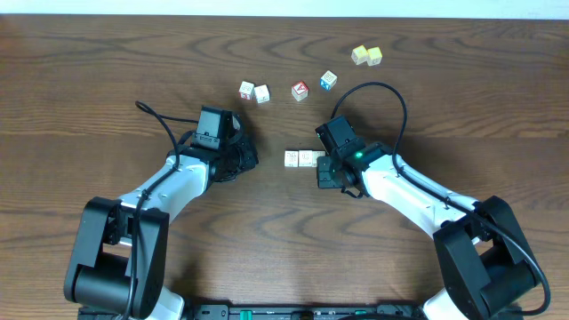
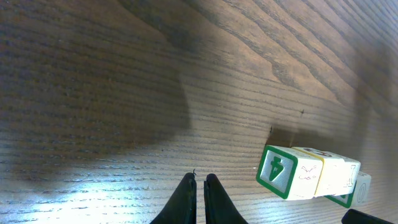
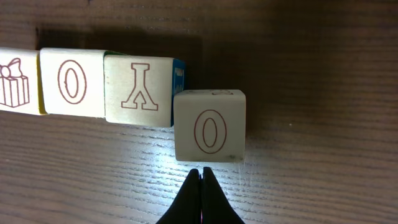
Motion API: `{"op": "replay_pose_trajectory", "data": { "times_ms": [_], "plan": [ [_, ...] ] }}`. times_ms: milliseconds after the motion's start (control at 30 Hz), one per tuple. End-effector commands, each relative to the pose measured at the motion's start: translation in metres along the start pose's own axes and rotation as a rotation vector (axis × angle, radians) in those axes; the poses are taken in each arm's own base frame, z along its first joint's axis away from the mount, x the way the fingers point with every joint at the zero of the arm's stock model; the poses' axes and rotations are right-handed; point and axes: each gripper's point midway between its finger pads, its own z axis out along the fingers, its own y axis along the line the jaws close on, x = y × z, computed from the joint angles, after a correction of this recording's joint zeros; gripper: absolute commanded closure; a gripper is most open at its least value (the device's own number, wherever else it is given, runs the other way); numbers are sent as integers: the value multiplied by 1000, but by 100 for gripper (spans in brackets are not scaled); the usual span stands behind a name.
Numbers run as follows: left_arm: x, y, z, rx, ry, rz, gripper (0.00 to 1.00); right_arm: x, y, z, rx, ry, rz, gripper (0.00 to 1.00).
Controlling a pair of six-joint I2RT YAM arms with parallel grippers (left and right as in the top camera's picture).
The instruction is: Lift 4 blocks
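Cream blocks [image 3: 209,133]: four, centre
Pale cubes [image 1: 246,89]: two, upper centre
Yellowish cubes [image 1: 359,55]: two, upper right
Red-faced cube [image 1: 300,90]: one
Blue-faced cube [image 1: 328,80]: one
Robot arms [image 1: 169,182]: two

Three blocks [image 3: 71,82] in touching row on table [image 3: 323,93]; fourth block [image 3: 209,132] offset at end, before right hand [image 3: 201,177].

Dark wooden table [image 1: 89,71], seen from above.
Wavy brown grain runs across its top; a pale strip [image 1: 267,7] lies beyond the far edge.
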Motion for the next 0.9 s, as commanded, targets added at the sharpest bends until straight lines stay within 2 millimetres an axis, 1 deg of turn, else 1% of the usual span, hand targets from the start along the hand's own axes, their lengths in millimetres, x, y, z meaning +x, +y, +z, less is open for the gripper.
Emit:
{"op": "replay_pose_trajectory", "data": {
  "times_ms": [0,867],
  "plan": [
    [0,4,2,-15,-1,14,92,-2,-7,2,23,-10,21,99],
    [0,4,2,-15,-1,14,92,-16,-3,2,10,-68,23,99]
  ]
}}
